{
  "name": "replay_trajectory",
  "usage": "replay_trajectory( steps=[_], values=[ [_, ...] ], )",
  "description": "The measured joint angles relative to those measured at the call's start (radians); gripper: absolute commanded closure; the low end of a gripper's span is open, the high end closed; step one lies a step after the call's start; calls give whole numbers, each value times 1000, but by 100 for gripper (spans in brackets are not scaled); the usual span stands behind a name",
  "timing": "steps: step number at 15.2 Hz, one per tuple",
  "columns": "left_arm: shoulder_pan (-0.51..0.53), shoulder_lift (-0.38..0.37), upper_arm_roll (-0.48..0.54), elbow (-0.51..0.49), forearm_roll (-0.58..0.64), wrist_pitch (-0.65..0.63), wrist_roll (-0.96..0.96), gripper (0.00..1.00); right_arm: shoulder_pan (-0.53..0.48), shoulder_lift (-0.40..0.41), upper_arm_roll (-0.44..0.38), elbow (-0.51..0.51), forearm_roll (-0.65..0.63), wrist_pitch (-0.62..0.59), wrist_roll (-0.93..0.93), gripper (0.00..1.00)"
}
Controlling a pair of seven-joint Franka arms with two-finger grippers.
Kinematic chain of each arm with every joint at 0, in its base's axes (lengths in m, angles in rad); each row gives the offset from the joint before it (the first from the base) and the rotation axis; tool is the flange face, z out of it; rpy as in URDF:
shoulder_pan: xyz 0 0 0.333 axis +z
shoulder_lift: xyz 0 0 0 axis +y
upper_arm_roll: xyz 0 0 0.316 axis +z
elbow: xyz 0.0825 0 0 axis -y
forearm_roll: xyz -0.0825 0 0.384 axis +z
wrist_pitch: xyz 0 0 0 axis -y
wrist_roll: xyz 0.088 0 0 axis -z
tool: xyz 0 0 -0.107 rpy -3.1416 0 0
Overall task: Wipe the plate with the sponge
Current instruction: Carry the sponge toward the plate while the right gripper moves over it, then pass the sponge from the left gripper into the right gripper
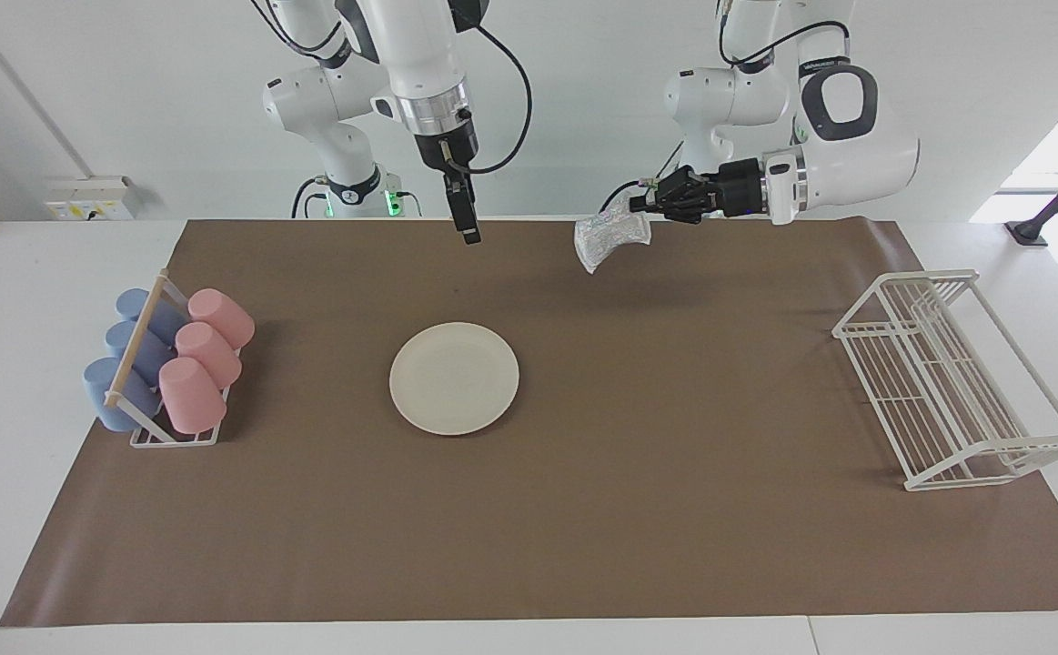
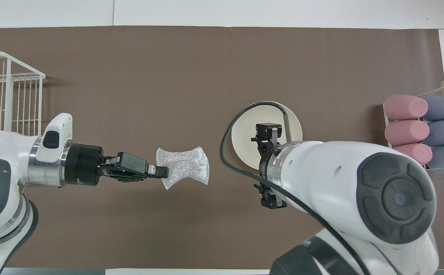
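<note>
Sponge held up in the air by the left gripper, plate alone on the brown mat

The brown mat (image 1: 674,455) covers the table; the white wire rack (image 1: 956,382) stands at the left arm's end, the cup rack (image 1: 165,364) at the right arm's end, and the plate (image 1: 454,377) lies flat between them; the left gripper (image 1: 642,206) is closed on the sponge (image 1: 610,238) above the mat; the right gripper (image 1: 468,227), fully open and empty, hangs above the mat
</note>
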Motion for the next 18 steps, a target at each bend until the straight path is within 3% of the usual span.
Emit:
replay_trajectory(
  steps=[5, 12, 14, 16, 18],
  values=[
    [-25, -16, -1, -87, -87, 2, 194, 100, 66, 1, 4, -7, 2, 28, 36, 0],
    [-59, -27, -2, -106, -124, -20, 226, 100, 156, 47, 6, -31, 3, 139, 73, 1],
    [-59, -29, 0, -108, -124, -28, 226, 100, 155, 51, 5, -31, 3, 141, 73, 15],
    [-59, -30, 3, -108, -124, -38, 226, 100, 155, 51, 4, -31, 3, 141, 73, 37],
    [-59, -31, 4, -108, -124, -41, 226, 100, 154, 51, 4, -31, 3, 141, 73, 73]
  ],
)
